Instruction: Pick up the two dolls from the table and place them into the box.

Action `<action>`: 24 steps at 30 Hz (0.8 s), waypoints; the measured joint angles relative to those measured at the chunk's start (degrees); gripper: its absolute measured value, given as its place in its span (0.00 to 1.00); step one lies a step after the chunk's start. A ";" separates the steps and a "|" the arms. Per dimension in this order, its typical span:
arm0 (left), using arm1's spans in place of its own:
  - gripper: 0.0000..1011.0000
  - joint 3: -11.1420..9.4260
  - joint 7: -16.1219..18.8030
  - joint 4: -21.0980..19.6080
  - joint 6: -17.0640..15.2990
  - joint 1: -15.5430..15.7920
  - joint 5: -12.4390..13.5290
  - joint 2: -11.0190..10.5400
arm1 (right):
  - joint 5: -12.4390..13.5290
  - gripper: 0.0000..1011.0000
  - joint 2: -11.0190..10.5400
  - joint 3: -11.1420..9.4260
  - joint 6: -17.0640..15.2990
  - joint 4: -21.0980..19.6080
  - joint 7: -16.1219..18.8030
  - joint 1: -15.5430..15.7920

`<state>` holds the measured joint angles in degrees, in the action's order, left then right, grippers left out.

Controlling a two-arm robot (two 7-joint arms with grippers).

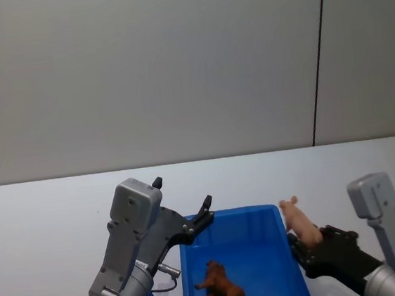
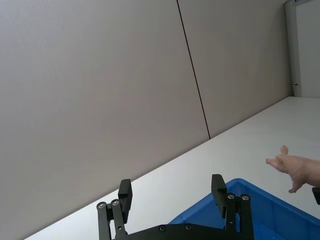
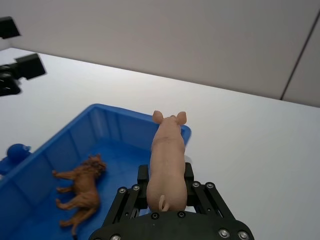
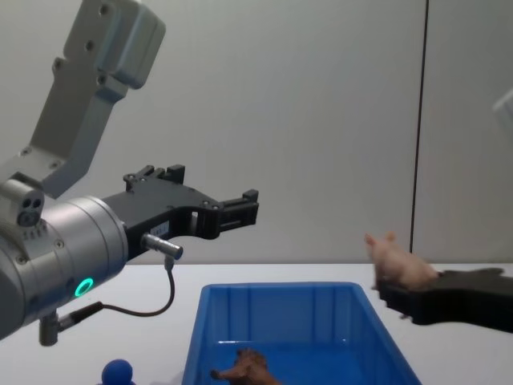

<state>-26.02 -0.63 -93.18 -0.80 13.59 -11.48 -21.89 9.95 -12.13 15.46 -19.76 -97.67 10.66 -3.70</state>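
Note:
My right gripper (image 3: 166,173) is shut on the pale pink pig doll (image 3: 167,150), holding it in the air just beyond the right rim of the blue box (image 1: 240,218). The pink doll (image 1: 301,223) sits upright between the fingers, and the chest view puts it (image 4: 397,261) above rim height. A reddish-brown doll (image 1: 223,288) lies on the box floor, on its side (image 3: 80,192). My left gripper (image 1: 203,212) hovers open and holding nothing over the box's left rim, well above it (image 4: 240,210).
A small blue round-headed figure (image 4: 119,372) stands on the white table left of the box, under my left arm, and shows past the box wall (image 3: 15,151). A plain grey wall rises behind the table. Bare tabletop (image 1: 41,207) spreads behind and beside the box.

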 joint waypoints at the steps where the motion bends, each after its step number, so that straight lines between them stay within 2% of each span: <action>1: 0.99 0.00 0.00 0.00 0.00 0.00 0.00 0.00 | -0.07 0.37 0.13 0.10 0.01 0.10 0.40 -0.24; 11: 0.99 0.00 0.00 0.00 0.00 0.00 0.00 0.00 | -1.08 0.40 1.43 1.27 -0.28 1.24 5.06 -2.31; 13: 0.99 0.00 0.00 0.00 0.00 0.00 0.00 0.00 | -1.19 0.49 1.59 1.42 -0.38 1.38 5.38 -2.52; 19: 0.99 0.00 0.00 0.00 0.00 0.00 0.00 0.00 | -1.57 0.66 2.06 1.88 -0.96 1.80 6.02 -3.00; 22: 0.99 0.00 0.00 0.00 0.00 0.00 0.00 0.00 | -1.61 0.79 2.14 2.00 -1.22 1.84 5.76 -3.01; 24: 0.99 0.00 0.00 0.00 0.00 0.00 0.00 0.00 | -1.61 0.83 2.14 2.00 -1.29 1.83 5.40 -2.93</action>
<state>-26.02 -0.63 -93.18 -0.80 13.59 -11.48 -21.89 8.34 -9.99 17.46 -21.06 -95.84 16.05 -6.63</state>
